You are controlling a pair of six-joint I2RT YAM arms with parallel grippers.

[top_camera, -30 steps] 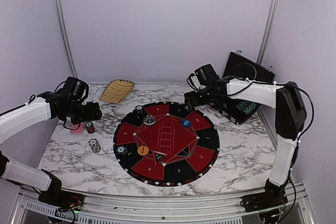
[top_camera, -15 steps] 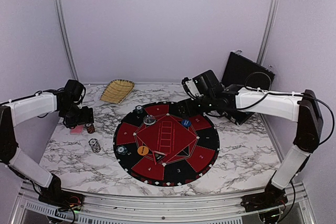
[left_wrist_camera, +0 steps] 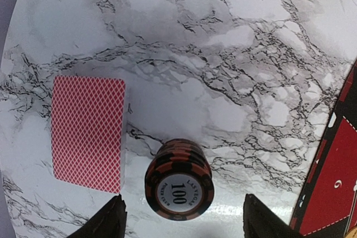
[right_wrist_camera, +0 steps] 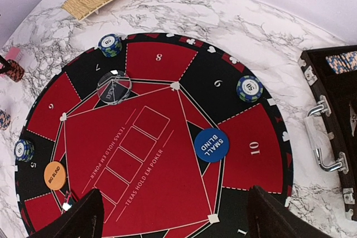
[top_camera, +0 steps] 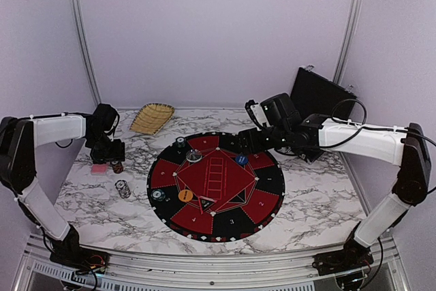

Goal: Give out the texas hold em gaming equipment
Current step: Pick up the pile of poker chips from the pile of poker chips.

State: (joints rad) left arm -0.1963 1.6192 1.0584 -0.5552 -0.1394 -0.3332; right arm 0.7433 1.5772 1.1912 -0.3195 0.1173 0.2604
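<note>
A red-and-black poker chip stack (left_wrist_camera: 179, 179) marked 100 stands on the marble beside a red-backed card deck (left_wrist_camera: 88, 134). My left gripper (left_wrist_camera: 181, 224) is open, one finger on each side of the stack, touching neither it nor the deck. From above, the left gripper (top_camera: 109, 151) hangs just over the stack (top_camera: 117, 166) and the deck (top_camera: 99, 168). My right gripper (right_wrist_camera: 178, 221) is open and empty over the round mat (right_wrist_camera: 139, 154), near the blue disc (right_wrist_camera: 212, 145). The clear disc (right_wrist_camera: 114, 87), orange disc (right_wrist_camera: 54, 175) and small chip stacks (right_wrist_camera: 249, 88) (right_wrist_camera: 110, 44) lie on the mat.
Another chip stack (top_camera: 123, 189) stands on the marble left of the mat (top_camera: 216, 183). A woven basket (top_camera: 152, 117) sits at the back left. The open black case (top_camera: 320, 110) with more chips stands at the back right, behind the right arm.
The left gripper has dropped toward the chip stack and card deck, and its fingers have drawn somewhat closer. The right arm has shifted outward to the right, its gripper still over the mat's far side.
</note>
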